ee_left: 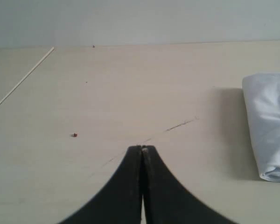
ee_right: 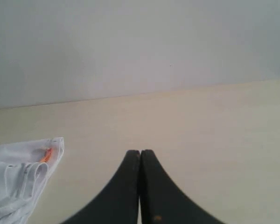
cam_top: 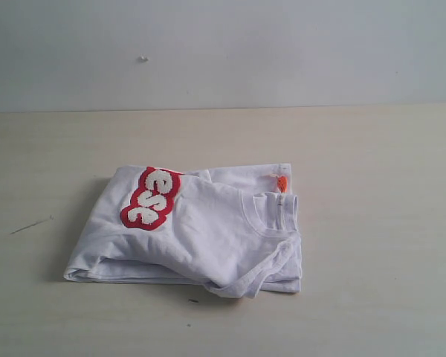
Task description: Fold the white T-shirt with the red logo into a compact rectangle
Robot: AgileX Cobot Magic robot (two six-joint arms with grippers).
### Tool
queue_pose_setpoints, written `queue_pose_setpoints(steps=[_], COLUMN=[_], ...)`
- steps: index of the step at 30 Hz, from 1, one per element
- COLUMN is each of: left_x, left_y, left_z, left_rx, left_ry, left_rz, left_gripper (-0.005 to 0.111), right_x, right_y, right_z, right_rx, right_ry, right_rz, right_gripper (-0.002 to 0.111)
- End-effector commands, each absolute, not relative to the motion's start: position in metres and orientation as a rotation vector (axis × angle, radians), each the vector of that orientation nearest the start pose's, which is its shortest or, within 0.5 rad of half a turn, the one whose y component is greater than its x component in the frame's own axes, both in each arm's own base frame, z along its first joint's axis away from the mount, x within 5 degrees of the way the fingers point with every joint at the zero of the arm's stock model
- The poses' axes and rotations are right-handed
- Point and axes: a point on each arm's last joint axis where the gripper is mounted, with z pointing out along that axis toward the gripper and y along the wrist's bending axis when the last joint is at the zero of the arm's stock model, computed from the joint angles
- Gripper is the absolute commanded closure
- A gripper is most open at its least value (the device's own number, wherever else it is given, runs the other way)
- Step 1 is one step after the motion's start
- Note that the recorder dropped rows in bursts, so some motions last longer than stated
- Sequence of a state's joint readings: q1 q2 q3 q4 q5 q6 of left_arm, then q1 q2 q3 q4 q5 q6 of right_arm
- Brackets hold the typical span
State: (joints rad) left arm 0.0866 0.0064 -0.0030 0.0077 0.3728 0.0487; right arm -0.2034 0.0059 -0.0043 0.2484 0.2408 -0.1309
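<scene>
The white T-shirt [cam_top: 201, 230] lies folded in a rough rectangle in the middle of the table. Part of the red logo [cam_top: 152, 197] shows on its top left, and the collar with the orange neck tag [cam_top: 282, 183] sits at its right end. Neither arm appears in the exterior view. My left gripper [ee_left: 142, 148] is shut and empty over bare table, well apart from the shirt's folded edge [ee_left: 269, 126]. My right gripper [ee_right: 140, 152] is also shut with nothing in it, apart from the shirt's collar corner [ee_right: 23, 179].
The light wooden table [cam_top: 372, 223] ends at a pale wall [cam_top: 223, 52] behind. A thin dark scratch [ee_left: 179, 125] and a small red speck [ee_left: 74, 135] mark the surface near my left gripper.
</scene>
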Motion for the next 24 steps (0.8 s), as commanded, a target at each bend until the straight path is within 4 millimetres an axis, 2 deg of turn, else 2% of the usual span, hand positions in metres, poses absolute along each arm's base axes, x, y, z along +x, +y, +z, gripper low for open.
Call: queue_pose_setpoints(steps=[1,24], left_x=[0.0529,0.0529], left_y=[0.0045,0.0045], left_z=[0.1809,0.1809], left_rx=[-0.024,-0.024], left_ry=[1.843,1.843], left_rz=[0.098,0.098], left_gripper=[0.106,0.106], right_x=[0.0546,0.0536], right_y=[-0.0086,-0.0095], right_z=[0.1906,0.1860], right_rx=[0.257,0.271], right_ry=[1.714,1.764], right_rz=[-0.040,-0.052], right_gripper=[0.108,0.108])
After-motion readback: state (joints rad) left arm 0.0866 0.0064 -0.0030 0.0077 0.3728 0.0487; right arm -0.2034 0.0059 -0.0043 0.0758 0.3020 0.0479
